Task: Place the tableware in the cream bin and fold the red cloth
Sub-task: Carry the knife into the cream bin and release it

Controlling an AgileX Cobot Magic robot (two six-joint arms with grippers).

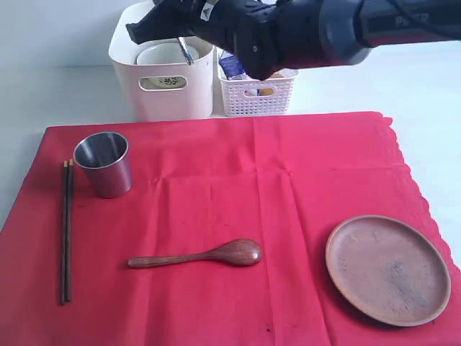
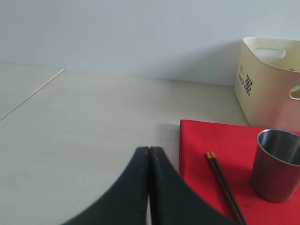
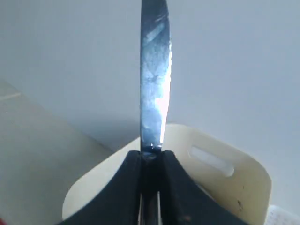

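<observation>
My right gripper (image 3: pixel 151 152) is shut on the silver table knife (image 3: pixel 154 70). It hangs over the cream bin (image 1: pixel 169 101), and the knife (image 1: pixel 186 50) points down into the bin beside a pale bowl (image 1: pixel 158 54) inside. On the red cloth (image 1: pixel 288 187) stand the steel cup (image 1: pixel 104 163) and the round wooden plate (image 1: pixel 387 268). The dark chopsticks (image 1: pixel 66 231) and the wooden spoon (image 1: pixel 198 256) lie there too. My left gripper (image 2: pixel 149 149) is shut and empty, well above the bare table just off the cloth's edge, near the chopsticks (image 2: pixel 225 185) and the cup (image 2: pixel 277 164).
A white lattice basket (image 1: pixel 257 90) with food items stands right of the cream bin, behind the cloth. The right arm (image 1: pixel 324 29) stretches across the back of the scene from the right. Pale table (image 2: pixel 84 122) surrounds the cloth.
</observation>
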